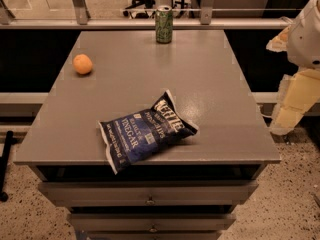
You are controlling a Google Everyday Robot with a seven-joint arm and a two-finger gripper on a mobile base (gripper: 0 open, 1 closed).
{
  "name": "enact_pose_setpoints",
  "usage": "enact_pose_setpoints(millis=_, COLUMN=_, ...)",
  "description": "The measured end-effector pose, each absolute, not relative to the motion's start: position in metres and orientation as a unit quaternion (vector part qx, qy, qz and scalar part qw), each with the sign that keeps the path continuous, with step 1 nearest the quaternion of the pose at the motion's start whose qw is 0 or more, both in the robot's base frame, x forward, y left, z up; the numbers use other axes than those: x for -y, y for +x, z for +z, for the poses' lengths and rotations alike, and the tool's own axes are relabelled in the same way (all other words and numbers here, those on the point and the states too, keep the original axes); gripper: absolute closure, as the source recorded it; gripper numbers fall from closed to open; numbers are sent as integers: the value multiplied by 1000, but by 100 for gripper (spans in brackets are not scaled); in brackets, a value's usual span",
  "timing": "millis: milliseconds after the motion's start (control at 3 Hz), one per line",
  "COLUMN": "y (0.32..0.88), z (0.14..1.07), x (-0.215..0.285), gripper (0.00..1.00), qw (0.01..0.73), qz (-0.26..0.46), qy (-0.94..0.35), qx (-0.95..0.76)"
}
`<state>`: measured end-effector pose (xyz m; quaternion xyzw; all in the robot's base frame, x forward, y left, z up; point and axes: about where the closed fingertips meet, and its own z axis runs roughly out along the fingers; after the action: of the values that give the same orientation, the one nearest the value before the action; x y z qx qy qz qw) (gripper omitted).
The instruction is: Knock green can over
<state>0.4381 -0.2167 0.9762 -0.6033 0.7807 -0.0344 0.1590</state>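
The green can (163, 24) stands upright at the far edge of the grey table (210, 84), near its middle. It has mottled light-green print and a silver top. My gripper (287, 115) hangs off the right side of the table, beyond its edge and level with the middle of the tabletop. It points downward under the white arm (306, 34). It is far from the can, touches nothing on the table, and nothing shows in it.
An orange (82, 64) lies on the far left of the table. A dark blue chip bag (145, 131) lies near the front edge. Drawers (150, 194) sit below the tabletop. A rail and glass partition (100, 21) run behind the table.
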Motion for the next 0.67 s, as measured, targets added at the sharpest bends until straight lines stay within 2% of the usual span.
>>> enact_pose_setpoints(millis=667, y=448, z=980, x=217, gripper=0, qw=172, qz=-31, qy=-605, qx=-777)
